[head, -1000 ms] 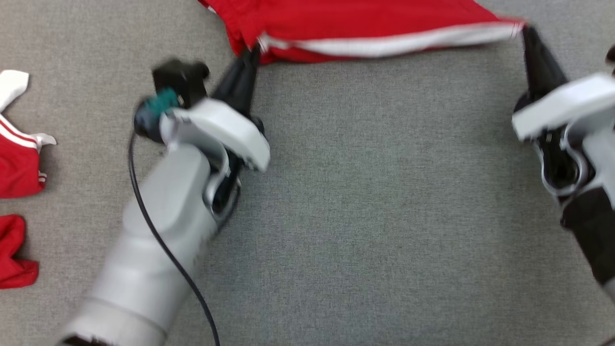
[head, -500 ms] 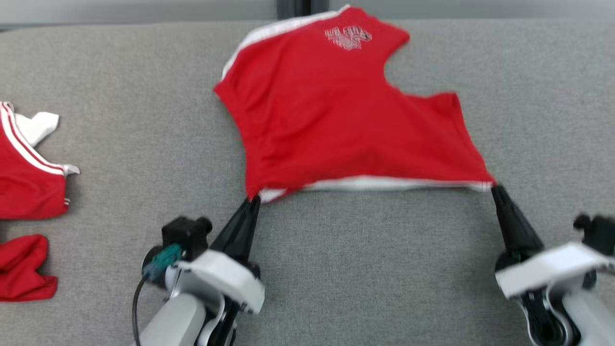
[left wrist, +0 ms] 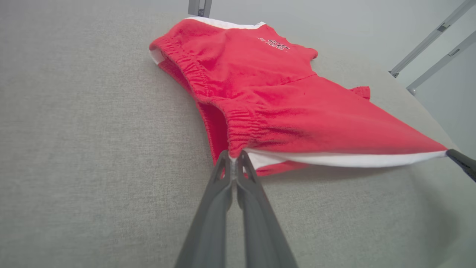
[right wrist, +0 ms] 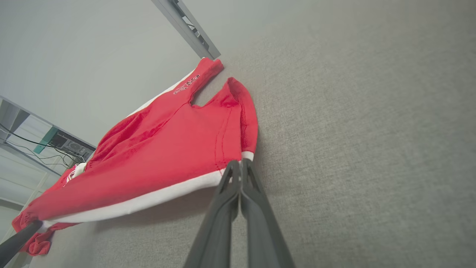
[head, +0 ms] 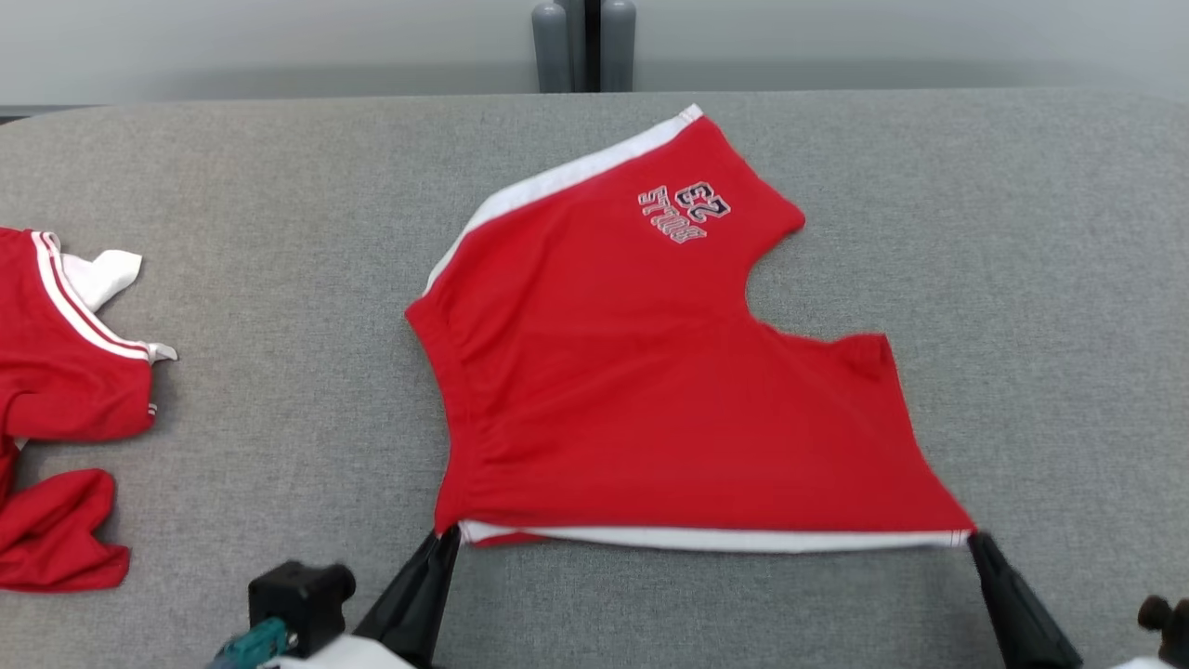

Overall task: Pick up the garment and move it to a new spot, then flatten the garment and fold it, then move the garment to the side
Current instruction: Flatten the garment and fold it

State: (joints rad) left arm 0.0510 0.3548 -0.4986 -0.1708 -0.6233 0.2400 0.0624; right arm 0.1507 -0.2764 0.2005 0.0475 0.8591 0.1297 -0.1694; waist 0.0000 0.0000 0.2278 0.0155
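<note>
two corners of the garment (head: 650, 390) are pinched, one by the left gripper (head: 448, 539) and one by the right gripper (head: 977, 541), jaws pressed together on the white hem (head: 706, 539). the garment is spread on the grey table (head: 232, 232), its near edge pulled taut.

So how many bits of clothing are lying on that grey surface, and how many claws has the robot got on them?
The held garment: 1
Other red clothes, at the left: 2, a striped red top and a crumpled red cloth, possibly touching
Grippers shut on the held garment's white edge: 2, left gripper and right gripper
Total: 5
</note>
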